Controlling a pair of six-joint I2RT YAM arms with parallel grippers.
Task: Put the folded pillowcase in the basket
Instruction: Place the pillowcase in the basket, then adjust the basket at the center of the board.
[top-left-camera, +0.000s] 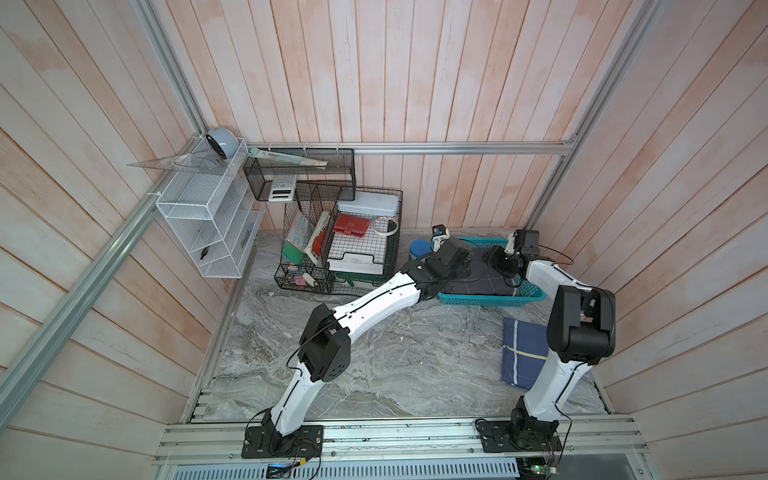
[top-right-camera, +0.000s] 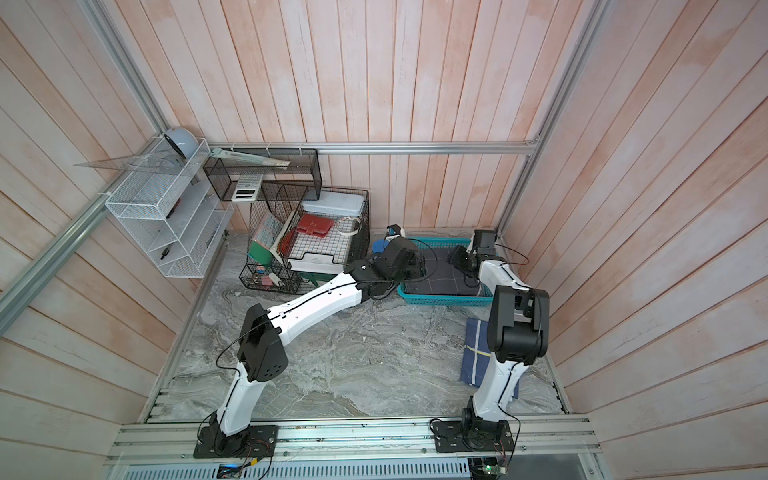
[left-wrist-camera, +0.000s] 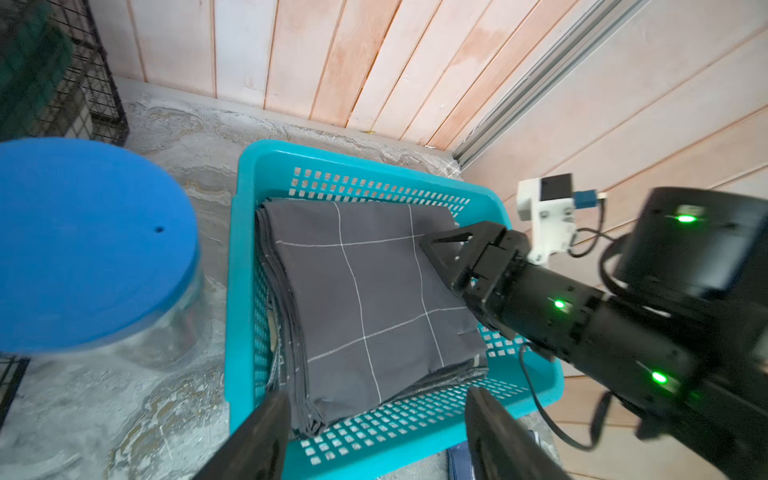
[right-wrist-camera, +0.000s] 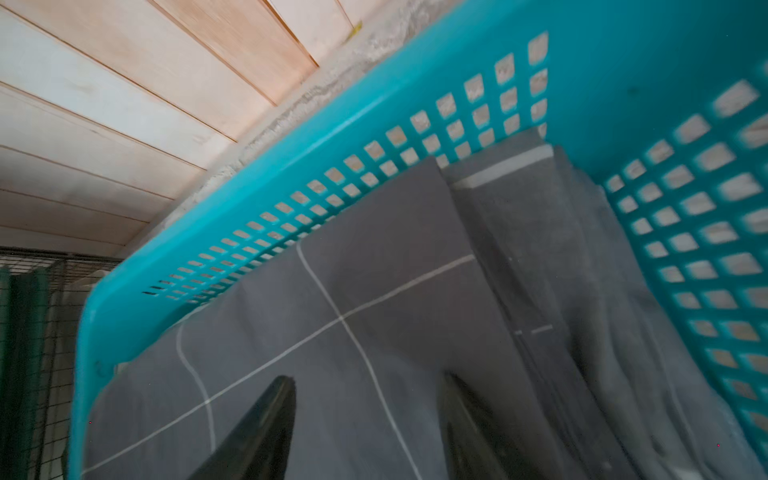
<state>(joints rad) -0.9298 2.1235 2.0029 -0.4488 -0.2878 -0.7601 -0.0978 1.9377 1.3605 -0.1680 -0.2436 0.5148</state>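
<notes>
We see the grey folded pillowcase (left-wrist-camera: 365, 291) lying flat inside the teal basket (left-wrist-camera: 243, 257); our left gripper (left-wrist-camera: 376, 397) and right gripper (right-wrist-camera: 369, 378) hang over the basket, jaws parted, gripping nothing

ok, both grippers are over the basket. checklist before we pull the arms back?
1. Grey pillowcase inside the teal basket: ok, it lies within the walls.
2. Fold holding: ok, layers are stacked, a little rumpled at one wall.
3. Left gripper free of cloth: ok, fingers apart, nothing between them.
4. Right gripper lifted off the cloth: cannot tell, fingers are apart but the tips are close to the fabric.
5. Blue-lidded jar clear of the retreat path: cannot tell, it stands close beside the basket.
</notes>
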